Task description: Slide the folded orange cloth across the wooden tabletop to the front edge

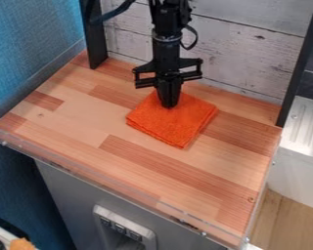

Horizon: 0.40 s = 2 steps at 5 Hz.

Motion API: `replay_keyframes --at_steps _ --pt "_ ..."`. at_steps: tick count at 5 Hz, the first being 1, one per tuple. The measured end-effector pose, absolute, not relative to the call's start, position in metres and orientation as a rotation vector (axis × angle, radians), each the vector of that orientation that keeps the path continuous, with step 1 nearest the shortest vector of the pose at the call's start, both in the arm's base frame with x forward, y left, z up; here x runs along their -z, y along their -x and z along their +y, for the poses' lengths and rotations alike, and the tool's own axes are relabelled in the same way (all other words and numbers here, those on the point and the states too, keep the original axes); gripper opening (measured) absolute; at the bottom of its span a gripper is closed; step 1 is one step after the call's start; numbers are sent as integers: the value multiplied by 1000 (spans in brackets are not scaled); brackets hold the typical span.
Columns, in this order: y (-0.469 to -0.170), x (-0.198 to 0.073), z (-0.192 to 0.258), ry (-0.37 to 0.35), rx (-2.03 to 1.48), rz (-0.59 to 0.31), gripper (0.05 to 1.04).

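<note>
Worktop (pixel 97 119) with folded orange cloth (pixel 175 128) toward its far side, then end effector (pixel 168 103) down at the cloth's far part, opening and hold impossible to tell, seemingly at contact stage, next move calling for a sure hold.

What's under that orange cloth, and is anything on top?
The orange cloth lies on the wooden tabletop; anything hidden directly beneath is covered. The black gripper points down over its far part, hiding a bit of it. I can't tell whether they touch.
</note>
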<state>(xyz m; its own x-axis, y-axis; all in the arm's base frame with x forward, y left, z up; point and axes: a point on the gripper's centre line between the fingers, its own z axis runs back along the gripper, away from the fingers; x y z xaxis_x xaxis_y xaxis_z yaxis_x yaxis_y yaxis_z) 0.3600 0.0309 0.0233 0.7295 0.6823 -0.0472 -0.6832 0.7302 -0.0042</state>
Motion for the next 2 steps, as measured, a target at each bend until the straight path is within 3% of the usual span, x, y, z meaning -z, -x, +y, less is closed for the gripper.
replay_keyframes --at_steps 2 --pt "-350 -13 30 47 -745 30 67"
